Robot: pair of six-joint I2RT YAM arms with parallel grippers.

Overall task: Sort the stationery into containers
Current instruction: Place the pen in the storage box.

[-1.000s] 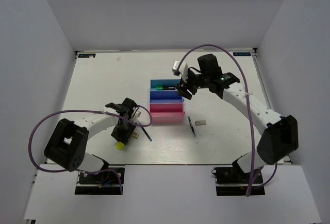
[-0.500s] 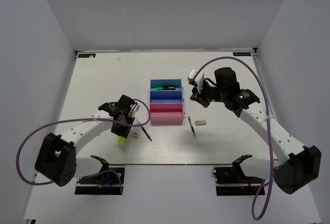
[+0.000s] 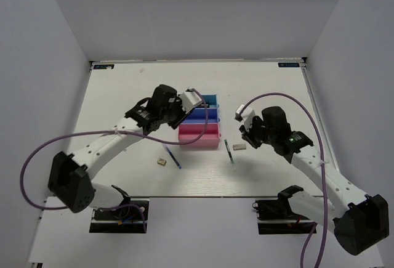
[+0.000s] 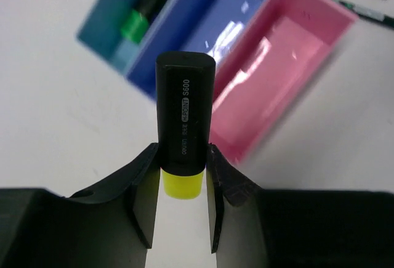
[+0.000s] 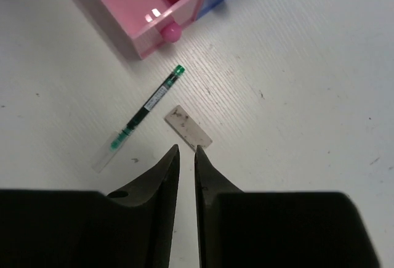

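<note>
My left gripper point(image 3: 183, 105) is shut on the yellow highlighter point(image 4: 184, 114), black cap pointing away, and holds it over the row of containers. In the left wrist view the teal tray point(image 4: 104, 31) holds a dark marker with a green band point(image 4: 143, 10). The blue tray point(image 4: 231, 24) and pink tray point(image 4: 289, 64) look empty. My right gripper point(image 5: 186, 151) hovers just short of the grey eraser point(image 5: 189, 127), its jaws a narrow gap apart with nothing between them. The green pen point(image 5: 148, 111) lies beside that eraser.
A blue pen point(image 3: 172, 157) and a tan eraser point(image 3: 162, 162) lie on the white table in front of the pink tray point(image 3: 199, 136). White walls enclose the table on three sides. The trays show round knobs point(image 5: 170, 31) on the right wrist side.
My left arm lifted the highlighter off the table at the left and carried it over the trays. My right arm left the teal tray and came down near the grey eraser with narrowed jaws.
</note>
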